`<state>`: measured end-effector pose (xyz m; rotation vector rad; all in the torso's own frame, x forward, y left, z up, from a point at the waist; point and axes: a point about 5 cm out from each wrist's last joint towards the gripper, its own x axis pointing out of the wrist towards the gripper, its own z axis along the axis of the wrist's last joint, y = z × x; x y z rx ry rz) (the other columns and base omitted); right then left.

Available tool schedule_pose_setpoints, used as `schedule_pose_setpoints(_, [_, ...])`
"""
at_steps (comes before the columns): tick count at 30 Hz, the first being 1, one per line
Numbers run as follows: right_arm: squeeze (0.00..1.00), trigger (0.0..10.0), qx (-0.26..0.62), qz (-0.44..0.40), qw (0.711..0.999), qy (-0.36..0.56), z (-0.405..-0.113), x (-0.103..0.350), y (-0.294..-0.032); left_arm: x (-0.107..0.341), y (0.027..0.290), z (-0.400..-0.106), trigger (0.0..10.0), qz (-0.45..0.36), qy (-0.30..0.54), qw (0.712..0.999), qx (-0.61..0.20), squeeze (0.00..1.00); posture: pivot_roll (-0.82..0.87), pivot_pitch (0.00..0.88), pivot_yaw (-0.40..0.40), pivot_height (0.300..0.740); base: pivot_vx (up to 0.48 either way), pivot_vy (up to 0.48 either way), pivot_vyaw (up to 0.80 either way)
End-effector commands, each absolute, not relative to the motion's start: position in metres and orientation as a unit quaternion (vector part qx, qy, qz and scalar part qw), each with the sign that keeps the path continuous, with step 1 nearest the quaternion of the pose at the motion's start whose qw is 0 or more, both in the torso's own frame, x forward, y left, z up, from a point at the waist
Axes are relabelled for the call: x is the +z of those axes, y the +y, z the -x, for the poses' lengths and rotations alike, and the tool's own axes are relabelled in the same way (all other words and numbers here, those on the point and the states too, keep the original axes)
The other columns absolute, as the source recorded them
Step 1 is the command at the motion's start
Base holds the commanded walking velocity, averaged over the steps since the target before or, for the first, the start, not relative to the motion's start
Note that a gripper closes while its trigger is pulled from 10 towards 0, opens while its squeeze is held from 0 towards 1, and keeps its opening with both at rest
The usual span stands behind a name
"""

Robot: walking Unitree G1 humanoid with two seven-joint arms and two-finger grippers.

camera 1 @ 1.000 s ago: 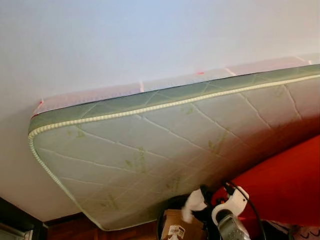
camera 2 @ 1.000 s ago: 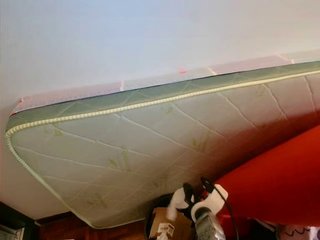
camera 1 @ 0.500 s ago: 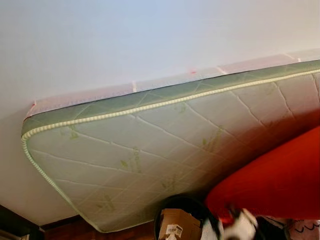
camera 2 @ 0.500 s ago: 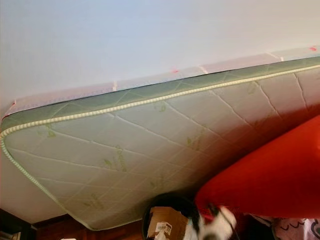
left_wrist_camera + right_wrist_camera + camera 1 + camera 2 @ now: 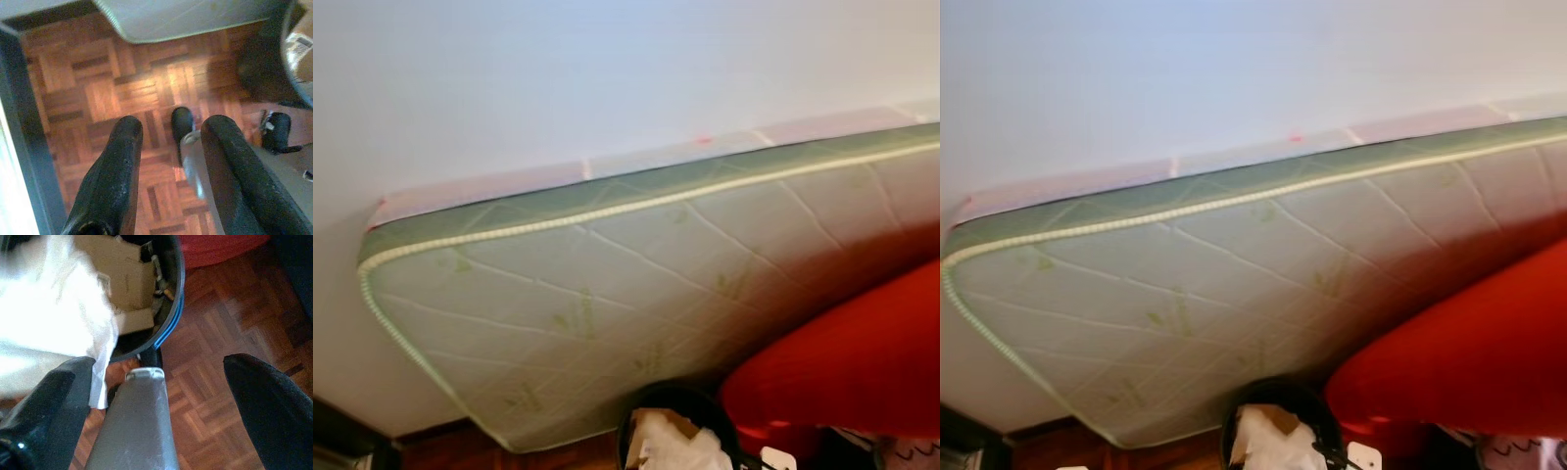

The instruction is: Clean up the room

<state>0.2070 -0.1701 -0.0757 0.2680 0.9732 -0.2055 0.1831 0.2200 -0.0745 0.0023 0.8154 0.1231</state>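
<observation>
Right wrist view, nearest first: the right gripper (image 5: 161,406) has its two black fingers (image 5: 266,404) spread wide with nothing between them, hovering over the parquet floor (image 5: 220,347) just beside the round black waste bin (image 5: 173,293). A crumpled white paper sheet (image 5: 44,318) fills the upper left of that frame, clinging to the left-hand finger and hanging over the bin, above the brown cardboard pieces (image 5: 122,269) inside. The sheet looks very light, soft and easily torn, so it would handle best pinched at a bunched fold rather than a loose corner, and a gentle push should settle it into the bin.

Left wrist view shows the left gripper (image 5: 168,147) with its fingers parted and empty, pointing down at bare parquet.

Farther off, at the bottom centre of the left eye view, the same bin and white sheet (image 5: 680,446) appear, with a large red cushion-like mass (image 5: 847,362) at lower right. Behind them a quilted pale green mattress (image 5: 607,294) leans against the white wall (image 5: 558,69).
</observation>
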Motion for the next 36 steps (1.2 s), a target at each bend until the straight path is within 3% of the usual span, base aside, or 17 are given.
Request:
schedule_pose_setpoints(1, [0.00, 10.0, -0.092, -0.162, 0.891, 0.414, -0.224, -0.065, -0.170, -0.079, 0.221, -0.174, 10.0, -0.006, 0.410, 0.910, 0.058, 0.00, 0.06, 0.173, -0.014, 0.740, 0.000, 0.000, 0.00])
schedule_pose_setpoints(5, [0.00, 10.0, -0.010, -0.238, 0.926, 0.292, -0.269, -0.030, -0.151, -0.070, 0.223, -0.187, 10.0, -0.023, 0.378, 0.925, 0.039, 0.00, 0.07, 0.175, -0.014, 0.740, 0.000, 0.000, 0.00])
schedule_pose_setpoints(11, [0.00, 10.0, 0.009, -0.265, 0.934, 0.238, -0.292, -0.008, -0.147, -0.053, 0.229, -0.210, 10.0, -0.028, 0.320, 0.946, 0.033, 0.00, 0.07, 0.175, -0.016, 0.740, 0.000, 0.000, 0.00])
schedule_pose_setpoints(15, [0.00, 10.0, 0.044, -0.237, 0.944, 0.225, -0.300, 0.001, -0.143, -0.030, 0.233, -0.234, 10.0, -0.041, 0.249, 0.967, 0.014, 0.00, 0.07, 0.174, -0.018, 0.740, 0.000, 0.000, 0.00])
schedule_pose_setpoints(17, [0.00, 10.0, 0.067, -0.207, 0.953, 0.213, -0.305, 0.007, -0.144, -0.001, 0.235, -0.259, 10.0, -0.052, 0.169, 0.984, -0.012, 0.00, 0.08, 0.175, -0.020, 0.740, 0.000, 0.000, 0.00])
schedule_pose_setpoints(20, [0.00, 10.0, 0.084, -0.165, 0.961, 0.203, -0.310, 0.014, -0.148, 0.024, 0.224, -0.278, 10.0, -0.031, 0.109, 0.992, -0.053, 0.00, 0.08, 0.177, -0.022, 0.740, 0.000, 0.000, 0.00])
schedule_pose_setpoints(31, [0.00, 10.0, 0.152, -0.130, 0.967, 0.156, -0.329, 0.041, -0.143, 0.057, 0.193, -0.296, 10.0, 0.001, 0.082, 0.970, -0.230, 0.00, 0.06, 0.172, -0.021, 0.740, 0.000, 0.000, 0.00])
schedule_pose_setpoints(36, [0.00, 10.0, 0.210, -0.112, 0.961, 0.142, -0.336, 0.055, -0.129, 0.069, 0.183, -0.295, 10.0, 0.029, 0.092, 0.938, -0.333, 0.00, 0.06, 0.171, -0.020, 0.740, 0.000, 0.000, 0.00])
